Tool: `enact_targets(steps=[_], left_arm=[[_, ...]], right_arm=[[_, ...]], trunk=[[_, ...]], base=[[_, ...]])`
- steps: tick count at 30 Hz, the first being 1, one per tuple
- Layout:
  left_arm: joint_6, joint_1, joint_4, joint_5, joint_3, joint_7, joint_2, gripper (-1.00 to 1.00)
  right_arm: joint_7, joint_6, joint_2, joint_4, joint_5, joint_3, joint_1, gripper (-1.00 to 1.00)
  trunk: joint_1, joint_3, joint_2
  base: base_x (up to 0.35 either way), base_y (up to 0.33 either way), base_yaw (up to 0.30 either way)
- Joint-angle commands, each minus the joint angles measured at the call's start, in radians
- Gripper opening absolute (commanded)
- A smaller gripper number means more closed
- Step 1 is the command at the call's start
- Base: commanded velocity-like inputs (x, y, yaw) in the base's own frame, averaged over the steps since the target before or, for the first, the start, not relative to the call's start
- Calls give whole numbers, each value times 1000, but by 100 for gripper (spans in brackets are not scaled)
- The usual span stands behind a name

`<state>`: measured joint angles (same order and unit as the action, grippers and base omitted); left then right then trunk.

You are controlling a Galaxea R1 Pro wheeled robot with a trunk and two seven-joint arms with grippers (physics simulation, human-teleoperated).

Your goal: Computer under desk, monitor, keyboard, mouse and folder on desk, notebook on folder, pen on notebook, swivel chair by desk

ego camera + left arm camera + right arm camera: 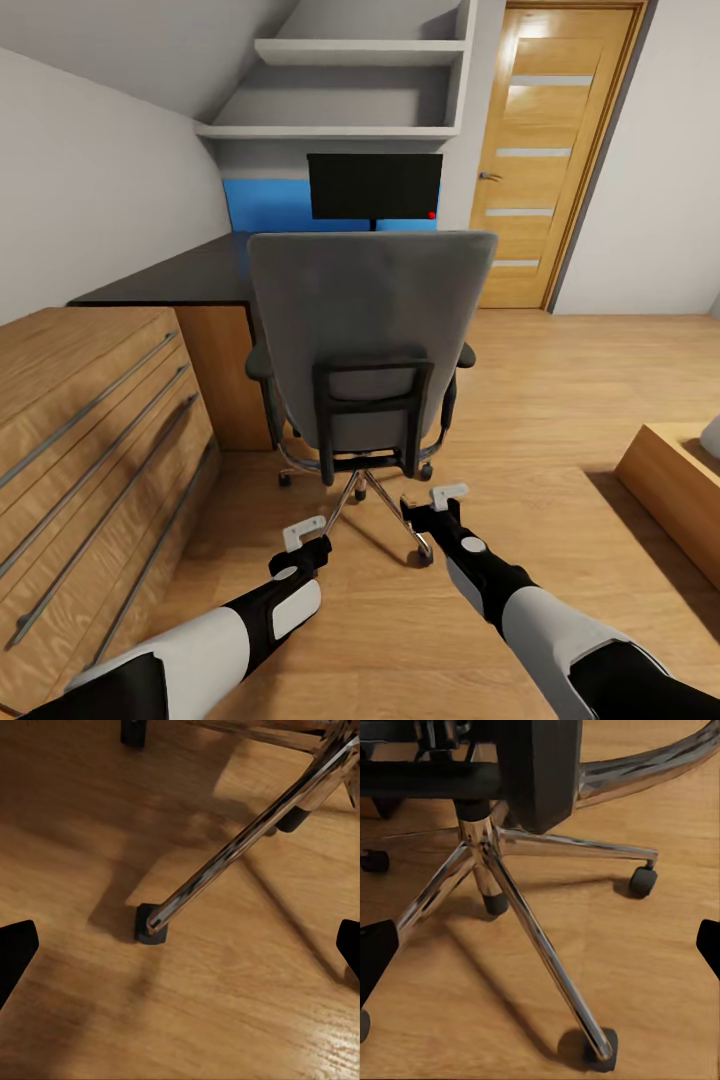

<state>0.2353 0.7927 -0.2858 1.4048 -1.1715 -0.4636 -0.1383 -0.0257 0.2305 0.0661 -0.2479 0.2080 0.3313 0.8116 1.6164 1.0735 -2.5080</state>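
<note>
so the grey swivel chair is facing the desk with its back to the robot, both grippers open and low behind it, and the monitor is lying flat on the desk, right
Not quite. The monitor is not lying flat: the head view shows it upright on the desk, beyond the swivel chair. The rest holds: the left gripper and right gripper are open and low behind the chair.

Attic corner — fittings and surfaces

To the left, a light-wood drawer chest (pixel 90 420) with long grey bar handles; ahead, white wall shelves (pixel 350 90) under the slope, a blue wall panel (pixel 262 205) beneath them — further right a wooden door (pixel 545 150) with frosted strips, shut; low wooden platform (pixel 672 480) at right edge.
</note>
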Motion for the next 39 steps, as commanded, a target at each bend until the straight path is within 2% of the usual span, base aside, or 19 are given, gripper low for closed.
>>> enact_targets(steps=[1, 4, 5, 10, 39], left_arm=[[5, 1, -1, 10, -9, -4, 0, 100], [5, 1, -1, 10, -10, -4, 0, 100], [5, 1, -1, 9, -21, -4, -1, 100], [5, 1, -1, 6, -30, -6, -1, 100], [5, 1, -1, 3, -31, -6, -1, 100]], right_arm=[[-5, 14, 0, 9, 4, 5, 1, 100], [-12, 45, 0, 30, -13, 4, 1, 100], [-15, 59, 1, 38, -19, 4, 1, 100], [-16, 62, 1, 39, -21, 5, 1, 100], [-16, 64, 1, 36, -19, 5, 1, 100]], trunk=[[0, 1, 0], [0, 1, 0], [0, 1, 0], [0, 1, 0], [0, 1, 0]], base=[[5, 0, 0], [42, 0, 0], [291, 0, 0], [309, 0, 0], [326, 0, 0]])
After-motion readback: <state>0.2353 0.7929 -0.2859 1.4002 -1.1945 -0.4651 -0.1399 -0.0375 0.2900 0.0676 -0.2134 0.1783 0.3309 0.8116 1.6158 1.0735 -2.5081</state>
